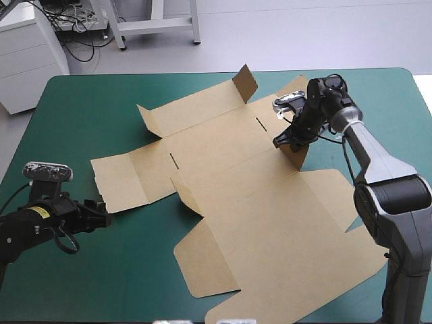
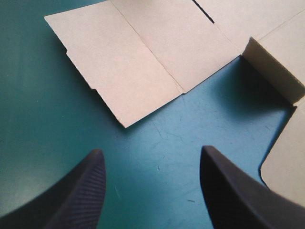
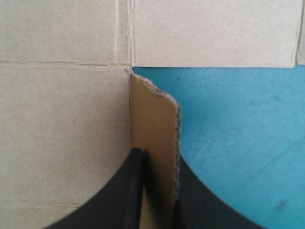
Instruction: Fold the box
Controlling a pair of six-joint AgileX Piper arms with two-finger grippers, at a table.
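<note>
The brown box (image 1: 229,175) lies mostly flat across the middle of the teal-green table, a few small flaps standing up at its far edge and near its middle. My right gripper (image 1: 289,144) is shut on a raised flap (image 3: 155,138) at the box's right side, one black finger on each face of the board. My left gripper (image 1: 102,216) is held raised at the table's left front, open, its fingers (image 2: 78,191) apart over bare cover just short of the box's left flap (image 2: 128,67).
Bare teal-green cover (image 1: 101,283) lies around the left gripper and along the front left. The box's large lid panel (image 1: 283,250) reaches toward the front edge on the right.
</note>
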